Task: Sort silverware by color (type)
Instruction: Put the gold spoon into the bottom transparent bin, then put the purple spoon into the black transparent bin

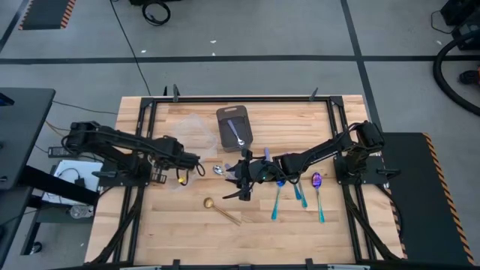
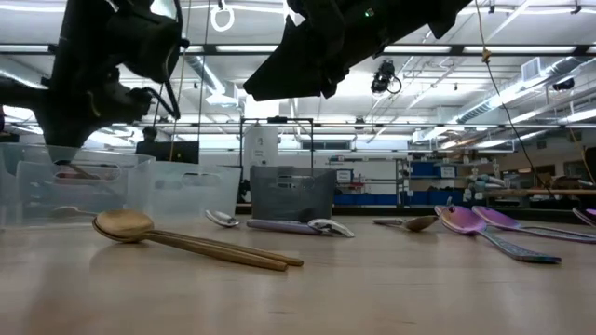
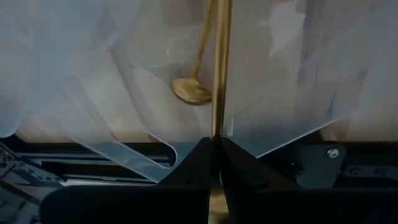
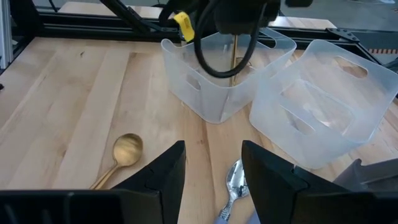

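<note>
Altogether, 3 teal-handled spoons (image 1: 298, 191), 2 clear tubs (image 4: 227, 71), 1 tray (image 1: 235, 127).

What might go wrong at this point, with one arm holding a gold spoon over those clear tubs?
The left gripper pinches only the handle of the gold spoon, so it might slip or swing and miss the clear tub. The open right gripper hovers above a silver spoon and might knock it aside.
</note>
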